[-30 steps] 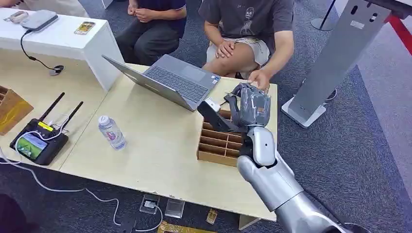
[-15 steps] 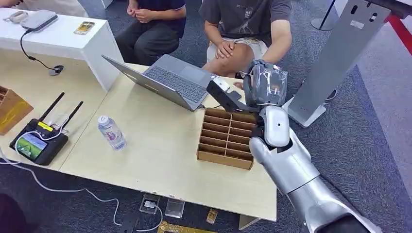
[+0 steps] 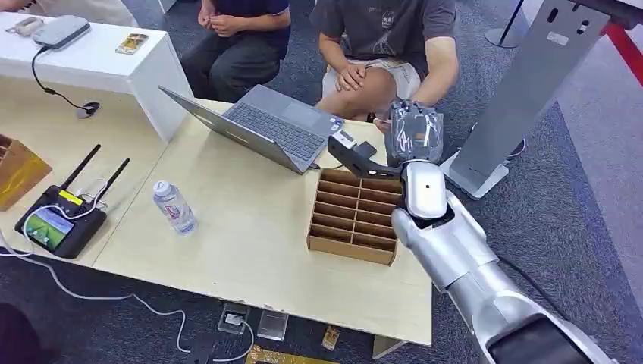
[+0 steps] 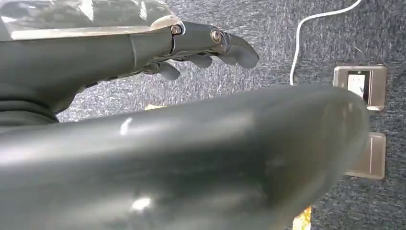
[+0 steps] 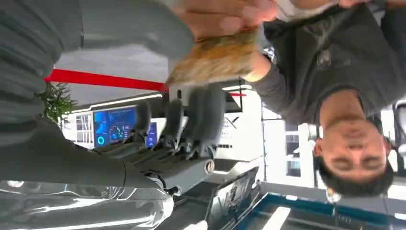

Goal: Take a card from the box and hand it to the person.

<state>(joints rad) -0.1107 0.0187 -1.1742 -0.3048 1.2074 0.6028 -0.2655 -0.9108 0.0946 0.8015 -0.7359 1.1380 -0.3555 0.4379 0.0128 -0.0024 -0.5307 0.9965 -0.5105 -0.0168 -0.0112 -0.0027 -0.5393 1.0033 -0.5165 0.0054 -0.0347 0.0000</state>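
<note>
A pale wooden table (image 3: 250, 227) stands on dark grey carpet (image 3: 576, 197), with a white desk (image 3: 91, 61) beside it.

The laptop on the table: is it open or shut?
Open. The laptop has its lid tilted back, and its keyboard shows, facing the seated people.

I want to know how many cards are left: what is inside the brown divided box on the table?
The brown divided cardboard box shows rows of shadowed slots with no card visible in them. The right hand and silver forearm cover its far right corner, so that part stays unknown.
</note>
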